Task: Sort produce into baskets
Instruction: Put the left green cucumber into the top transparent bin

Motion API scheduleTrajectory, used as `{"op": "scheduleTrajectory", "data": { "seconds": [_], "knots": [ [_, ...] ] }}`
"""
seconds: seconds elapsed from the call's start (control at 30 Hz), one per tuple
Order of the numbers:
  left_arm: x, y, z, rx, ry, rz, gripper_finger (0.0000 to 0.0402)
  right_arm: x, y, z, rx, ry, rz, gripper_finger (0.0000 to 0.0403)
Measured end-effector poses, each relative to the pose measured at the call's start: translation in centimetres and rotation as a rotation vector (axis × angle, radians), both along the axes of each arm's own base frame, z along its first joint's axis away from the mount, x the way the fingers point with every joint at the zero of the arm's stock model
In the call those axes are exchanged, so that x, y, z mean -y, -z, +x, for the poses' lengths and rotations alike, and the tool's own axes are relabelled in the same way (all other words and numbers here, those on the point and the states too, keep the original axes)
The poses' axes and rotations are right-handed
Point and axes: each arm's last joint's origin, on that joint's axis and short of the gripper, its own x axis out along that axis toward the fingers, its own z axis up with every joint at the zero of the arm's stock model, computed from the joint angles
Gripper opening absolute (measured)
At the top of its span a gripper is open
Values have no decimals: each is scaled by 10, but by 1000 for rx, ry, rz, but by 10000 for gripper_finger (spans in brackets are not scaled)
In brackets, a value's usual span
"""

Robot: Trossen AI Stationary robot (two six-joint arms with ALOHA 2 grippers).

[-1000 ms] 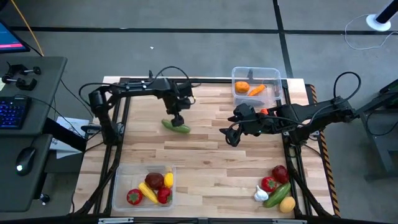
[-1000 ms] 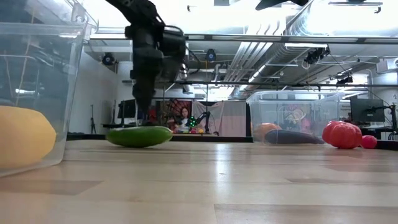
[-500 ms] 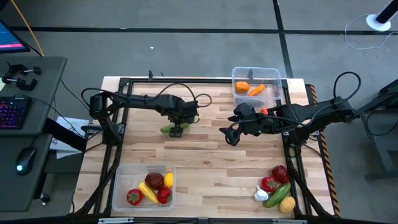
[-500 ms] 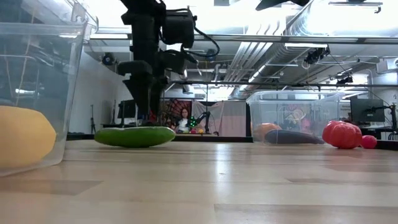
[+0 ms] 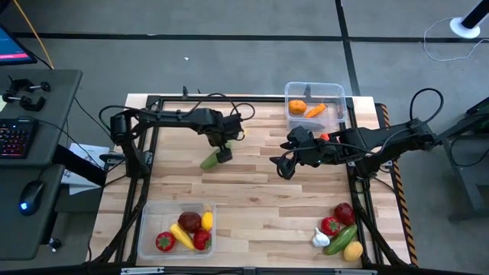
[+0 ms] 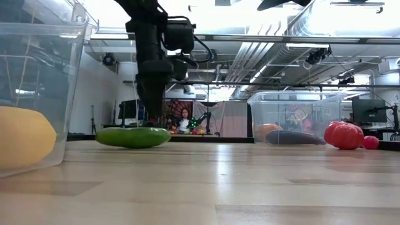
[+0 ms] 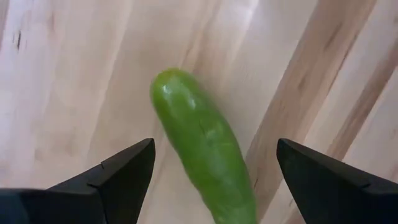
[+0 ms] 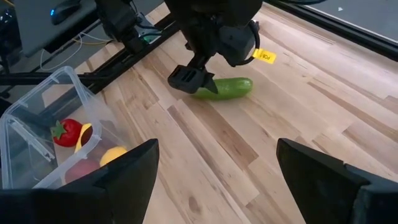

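Left gripper (image 5: pixel 222 155) hangs low over the cucumber (image 5: pixel 209 160) on the table's far left part, fingers (image 7: pixel 118 177) spread wide to either side of it and not touching it. That cucumber lies flat on the wood; in the left wrist view (image 7: pixel 202 149) its near end is cut off at the edge, and from above the gripper covers one end of it. A small yellow tag (image 8: pixel 265 56) sits on the left wrist, with dark print too small to read.

Right gripper (image 5: pixel 284 166) hovers over the table's middle right, holding nothing; its fingers (image 8: pixel 112 177) stand wide apart.

The far basket (image 5: pixel 338 90) at the table's far right corner holds an orange fruit (image 5: pixel 297 107) and a carrot (image 5: pixel 315 111); the right arm is just in front of its near wall. In the low view this basket (image 6: pixel 294 100) also shows a dark long piece (image 6: pixel 292 138) that I cannot name. The near basket (image 5: pixel 145 229) at the near left holds a tomato (image 5: pixel 164 242), a banana (image 5: pixel 181 235), a red pepper (image 5: pixel 201 240), a dark red round piece (image 5: pixel 189 221) and a yellow piece (image 5: pixel 207 221), which overlap so their outlines are partly hidden.

Loose produce lies in a heap at the near right corner: garlic (image 5: pixel 321 239), a red piece (image 5: pixel 330 225), a dark red one (image 5: pixel 344 213), a second cucumber (image 5: pixel 340 236) and a lemon (image 5: pixel 352 250).

A keyboard (image 5: pixel 14 137) and mouse (image 5: pixel 30 195) sit on a desk to the left; no writing there can be read.
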Motion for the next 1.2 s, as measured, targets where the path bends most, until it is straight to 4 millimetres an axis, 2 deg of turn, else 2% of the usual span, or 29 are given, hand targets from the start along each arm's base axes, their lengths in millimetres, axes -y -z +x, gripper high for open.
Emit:
{"op": "scheduleTrajectory", "data": {
  "seconds": [0.27,0.4,0.6,0.73,0.8,0.87,1.0,1.1,1.2],
  "knots": [
    [-2,33,8,-94,-219,-23,326,0,0,0,-11,-13,-11,316],
    [-2,42,11,-106,-299,-31,326,0,1,0,-13,-15,-10,316],
    [-2,60,13,-163,-345,-61,326,0,1,-1,-22,-21,-15,316],
    [-2,64,14,-166,-348,-74,322,0,2,-1,-29,-21,-17,316],
    [-2,64,14,-168,-339,-74,306,0,2,-2,-35,-21,-18,316],
    [-2,61,13,-163,-331,-73,270,0,2,-2,-41,-21,-20,316],
    [-2,45,11,-117,-317,-49,148,0,3,-3,-51,-27,-30,316],
    [-1,20,6,-47,-276,-28,142,0,3,-3,-54,-36,-41,316],
    [5,-21,-9,55,-249,-10,142,0,3,-3,-55,-37,-42,316]
  ]
}}
